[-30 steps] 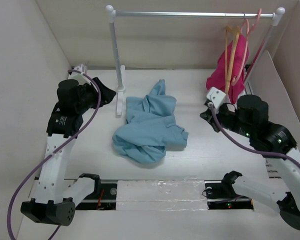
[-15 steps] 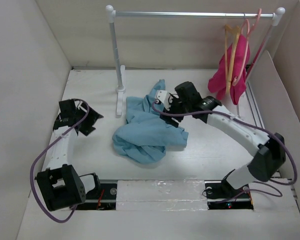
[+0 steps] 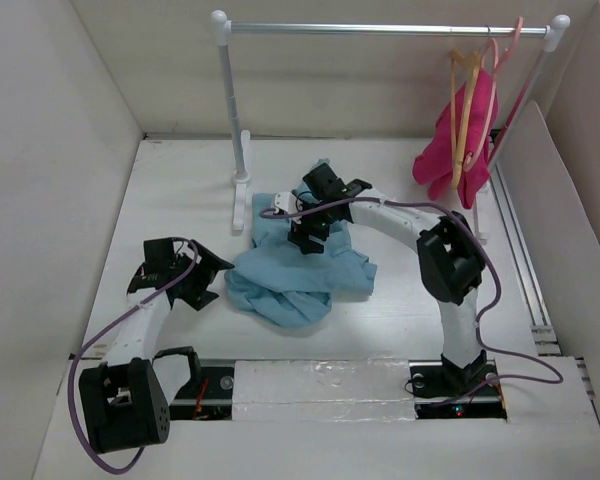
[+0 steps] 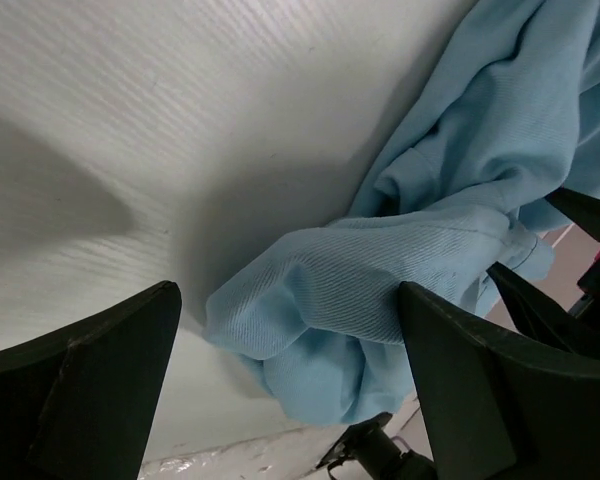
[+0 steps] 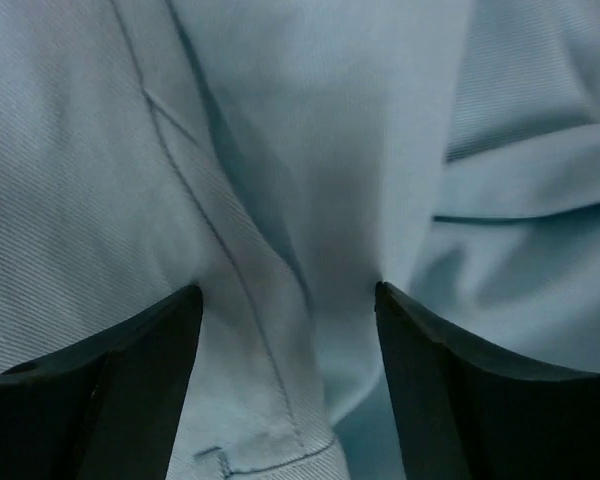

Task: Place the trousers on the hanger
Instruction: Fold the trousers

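Centre of the top view: trousers [image 3: 298, 268], light sky-blue, plain, no print. Close up in both wrist views the cloth shows a fine diagonal twill rib. Seam stitching is a slightly darker blue.

Upper right: hanger [image 3: 466, 95], light tan wood. Beside it is a pink plastic hanger [image 3: 504, 50] carrying a magenta-pink garment [image 3: 450, 155], plain.

Top edge: rack rail [image 3: 380, 29], silver metal. Rack post [image 3: 235, 120] is white.

table [image 3: 180, 210]: white, faintly ribbed in the left wrist view.

left arm [image 3: 140, 325] and right arm [image 3: 400, 215]: white links, black joints. Each trails a purple cable [image 3: 73, 375].
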You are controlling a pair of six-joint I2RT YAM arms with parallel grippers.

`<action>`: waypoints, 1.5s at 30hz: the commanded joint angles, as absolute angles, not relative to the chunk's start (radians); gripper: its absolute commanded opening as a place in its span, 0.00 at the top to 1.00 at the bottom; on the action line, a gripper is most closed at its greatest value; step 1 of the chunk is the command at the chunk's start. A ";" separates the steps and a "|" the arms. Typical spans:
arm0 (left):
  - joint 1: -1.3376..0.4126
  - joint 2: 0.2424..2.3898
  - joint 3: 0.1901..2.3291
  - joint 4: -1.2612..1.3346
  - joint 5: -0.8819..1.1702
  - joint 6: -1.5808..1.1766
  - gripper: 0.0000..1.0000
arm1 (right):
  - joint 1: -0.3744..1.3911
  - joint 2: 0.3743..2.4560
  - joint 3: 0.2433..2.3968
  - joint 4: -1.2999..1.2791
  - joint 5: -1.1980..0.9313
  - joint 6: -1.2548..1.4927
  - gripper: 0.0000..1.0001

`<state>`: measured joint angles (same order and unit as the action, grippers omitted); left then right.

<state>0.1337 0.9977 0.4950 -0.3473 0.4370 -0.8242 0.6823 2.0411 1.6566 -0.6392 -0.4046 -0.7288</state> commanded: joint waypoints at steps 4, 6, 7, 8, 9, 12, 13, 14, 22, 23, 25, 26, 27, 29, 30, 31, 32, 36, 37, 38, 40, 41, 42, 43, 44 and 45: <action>0.126 0.953 0.379 -0.241 0.512 -0.892 0.15 | 0.692 1.938 1.531 -0.532 -0.505 -0.664 0.72; 0.126 0.962 0.350 -0.140 0.547 -0.928 0.19 | 0.692 1.901 1.523 -0.526 -0.473 -0.637 1.00; 0.126 0.974 0.335 -0.108 0.576 -0.961 0.23 | 0.692 1.882 1.535 -0.532 -0.451 -0.627 1.00; 0.126 0.979 0.333 -0.074 0.589 -0.982 0.23 | 0.692 1.864 1.546 -0.540 -0.422 -0.609 1.00; 0.126 0.983 0.331 -0.017 0.601 -1.000 0.24 | 0.692 1.846 1.561 -0.552 -0.390 -0.606 1.00; 0.089 1.005 0.363 0.085 0.630 -1.072 0.30 | 0.701 1.764 1.672 -0.610 -0.304 -0.586 1.00; 0.072 1.023 0.398 0.112 0.638 -1.094 0.32 | 0.710 1.731 1.699 -0.617 -0.292 -0.580 1.00; 0.051 1.032 0.420 0.139 0.646 -1.136 0.32 | 0.710 1.717 1.770 -0.647 -0.281 -0.577 1.00; -0.063 1.105 0.911 0.115 0.619 -1.134 1.00 | 0.723 1.544 2.180 -0.948 0.058 -0.557 1.00; -0.063 1.101 0.999 0.059 0.589 -1.094 1.00 | 0.723 1.498 2.166 -0.974 0.098 -0.528 1.00; -0.063 1.101 1.235 -0.116 0.519 -0.963 1.00 | 0.723 1.308 2.004 -0.971 0.210 -0.476 1.00; -0.072 1.103 1.305 -0.161 0.496 -0.925 1.00 | 0.723 1.236 1.926 -0.962 0.247 -0.415 1.00; -0.072 1.101 1.360 -0.232 0.477 -0.892 1.00 | 0.723 1.101 1.842 -0.957 0.297 -0.379 1.00; -0.179 1.104 1.501 -0.291 0.379 -0.752 1.00 | 0.723 0.970 1.589 -0.957 0.340 -0.246 1.00; -0.220 1.106 1.525 -0.316 0.353 -0.706 0.95 | 0.700 0.915 1.507 -0.963 0.347 -0.209 1.00; -0.250 1.114 1.511 -0.311 0.414 -0.668 0.69 | 0.686 0.831 1.380 -0.977 0.338 -0.171 1.00; -0.261 1.118 1.488 -0.316 0.454 -0.619 0.53 | 0.674 0.804 1.340 -1.021 0.328 -0.105 1.00; -0.261 1.077 1.303 -0.424 0.392 -0.514 0.16 | 0.653 0.710 1.204 -1.107 0.267 -0.003 1.00; -0.261 1.051 1.234 -0.436 0.251 -0.500 0.15 | 0.644 0.697 1.194 -1.123 0.273 0.036 1.00; -0.261 1.042 1.195 -0.439 0.174 -0.497 0.13 | 0.644 0.671 1.184 -1.150 0.278 0.055 1.00; -0.261 1.048 1.117 -0.422 0.057 -0.496 0.06 | 0.644 0.637 1.157 -1.115 0.180 0.014 1.00; -0.261 1.104 1.083 -0.381 0.072 -0.494 0.02 | 0.644 0.626 1.131 -1.111 0.131 0.012 1.00; -0.261 1.104 1.083 -0.374 0.072 -0.503 0.02 | 0.644 0.630 1.123 -1.129 0.121 -0.018 1.00; -0.261 1.193 1.080 -0.373 0.099 -0.505 0.01 | 0.644 0.638 1.118 -1.147 0.120 -0.018 1.00; -0.261 1.234 1.080 -0.368 0.113 -0.506 0.01 | 0.644 0.652 1.118 -1.193 0.132 -0.024 1.00; -0.261 1.279 1.077 -0.368 0.101 -0.521 0.01 | 0.644 0.658 1.127 -1.212 0.171 -0.025 1.00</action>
<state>-0.2604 1.2098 1.0805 -0.3946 0.1627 -0.5461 0.6529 0.6617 1.1110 -1.1694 0.1619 -0.0334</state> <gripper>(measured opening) 0.986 0.010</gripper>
